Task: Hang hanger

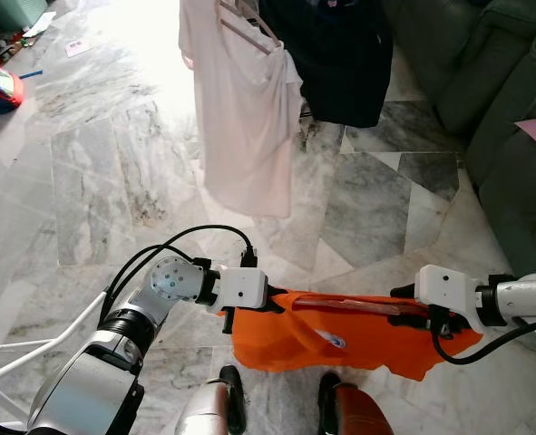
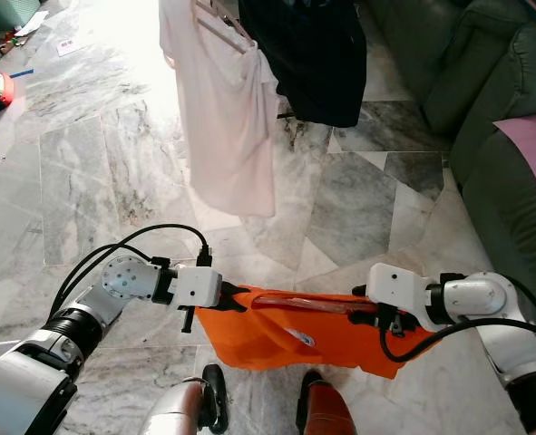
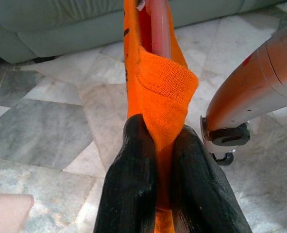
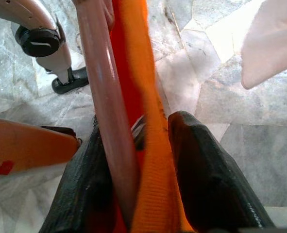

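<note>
We held the orange shirt (image 1: 340, 340) on its hanger (image 1: 358, 305) betw. both arms, left gripper (image 3: 155, 160) clamped on cloth, right gripper (image 4: 143, 145) clamped on hanger + cloth, low over the floor, well short of the hung garments (image 1: 249, 118), so hanging wasn't done yet.

The reddish plastic hanger (image 1: 358, 305) is largely wrapped inside the bright orange shirt (image 1: 340, 349); its hook is not seen. The pale pink garment (image 1: 245, 118) and black garment (image 1: 336, 54) are cut off at the frame's top.
</note>
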Available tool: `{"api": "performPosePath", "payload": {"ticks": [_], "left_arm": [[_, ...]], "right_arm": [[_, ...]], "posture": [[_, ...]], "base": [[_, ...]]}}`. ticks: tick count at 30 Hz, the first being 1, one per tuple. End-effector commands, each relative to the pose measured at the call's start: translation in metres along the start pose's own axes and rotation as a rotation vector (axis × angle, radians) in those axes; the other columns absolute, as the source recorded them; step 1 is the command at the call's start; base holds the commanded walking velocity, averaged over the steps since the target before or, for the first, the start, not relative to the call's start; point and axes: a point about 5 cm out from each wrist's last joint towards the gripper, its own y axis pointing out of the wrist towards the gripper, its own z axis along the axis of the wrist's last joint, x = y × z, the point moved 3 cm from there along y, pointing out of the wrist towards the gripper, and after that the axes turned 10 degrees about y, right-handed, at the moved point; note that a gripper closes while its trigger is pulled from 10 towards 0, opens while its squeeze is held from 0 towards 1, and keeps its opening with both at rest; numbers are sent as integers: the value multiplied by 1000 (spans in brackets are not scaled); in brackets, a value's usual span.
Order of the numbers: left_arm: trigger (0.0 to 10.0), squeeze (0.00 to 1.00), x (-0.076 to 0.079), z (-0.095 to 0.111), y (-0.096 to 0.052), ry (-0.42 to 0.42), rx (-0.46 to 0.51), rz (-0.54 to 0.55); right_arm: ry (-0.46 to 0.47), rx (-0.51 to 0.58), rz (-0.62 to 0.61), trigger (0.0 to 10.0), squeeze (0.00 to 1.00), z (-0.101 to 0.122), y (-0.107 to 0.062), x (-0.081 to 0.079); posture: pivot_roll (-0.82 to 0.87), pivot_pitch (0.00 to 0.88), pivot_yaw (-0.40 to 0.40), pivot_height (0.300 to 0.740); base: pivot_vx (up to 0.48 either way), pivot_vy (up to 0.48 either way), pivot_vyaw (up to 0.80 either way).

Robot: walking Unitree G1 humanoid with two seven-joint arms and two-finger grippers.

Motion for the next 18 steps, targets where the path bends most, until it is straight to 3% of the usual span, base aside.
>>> {"api": "performPosePath", "payload": {"ticks": [1,10,11,15,16,17,18], "left_arm": [[0,0,-4,1,-3,1,11,10],[0,0,-6,0,-3,7,-7,29],[3412,0,-7,-1,-4,12,-14,40],[4000,0,-11,-4,-6,22,-39,86],[5843,0,-11,-4,-6,26,-44,95],[5843,0,-12,-4,-7,28,-47,101],[4941,0,-12,-5,-7,27,-48,105]], "right_arm": [[21,10,4,0,0,-4,1,-3],[30,32,-9,0,0,-2,3,-3],[28,34,-17,0,0,-2,3,-2],[25,37,-27,0,0,-2,4,0],[25,38,-30,0,0,-2,4,0],[25,39,-31,0,0,-2,4,1],[25,39,-32,0,0,-2,4,1]], "posture": [[-141,286,119,740],[-139,284,121,740],[-139,284,121,740],[-137,281,119,740],[-136,278,116,740],[-135,277,116,740],[-135,276,117,740]], "base": [[0,0,0],[0,0,0],[0,0,0],[0,0,0],[0,0,0],[0,0,0],[0,0,0]]}}
